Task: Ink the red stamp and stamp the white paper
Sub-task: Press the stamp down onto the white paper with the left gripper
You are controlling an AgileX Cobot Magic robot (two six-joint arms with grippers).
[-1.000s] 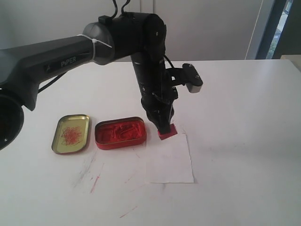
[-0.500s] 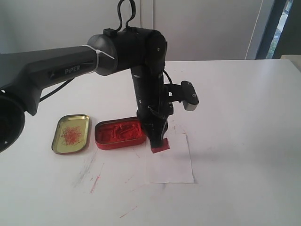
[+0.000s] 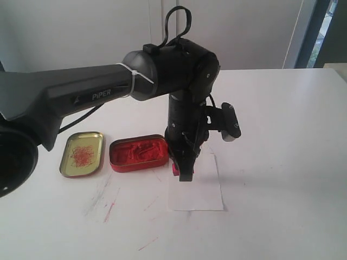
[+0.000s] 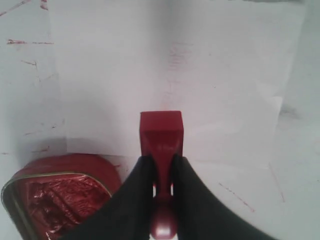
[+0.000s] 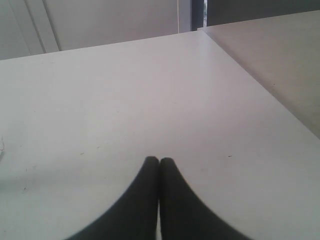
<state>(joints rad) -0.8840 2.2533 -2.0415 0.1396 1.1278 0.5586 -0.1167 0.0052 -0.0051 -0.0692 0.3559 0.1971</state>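
Note:
My left gripper [image 4: 161, 159] [image 3: 184, 172] is shut on the narrow handle of the red stamp [image 4: 161, 131], whose blocky base points down at the white paper [image 4: 200, 85]. In the exterior view only a sliver of the red stamp [image 3: 175, 169] shows beside the black fingers, low over the near-left edge of the white paper [image 3: 198, 189]; whether it touches the sheet I cannot tell. The open red ink tin [image 3: 139, 153] [image 4: 55, 192] lies just left of the stamp. My right gripper [image 5: 159, 161] is shut with nothing in it, above bare table, and is out of the exterior view.
The tin's gold lid [image 3: 82, 154], smeared red inside, lies left of the ink tin. Red streaks [image 3: 111, 208] mark the white tabletop in front of the tin. The left arm's wrist camera [image 3: 228, 122] juts out over the paper's right edge.
The left arm carried the stamp from the paper's far-left corner toward the near side and lower, over the sheet's left edge. The arm's elbow swung right.

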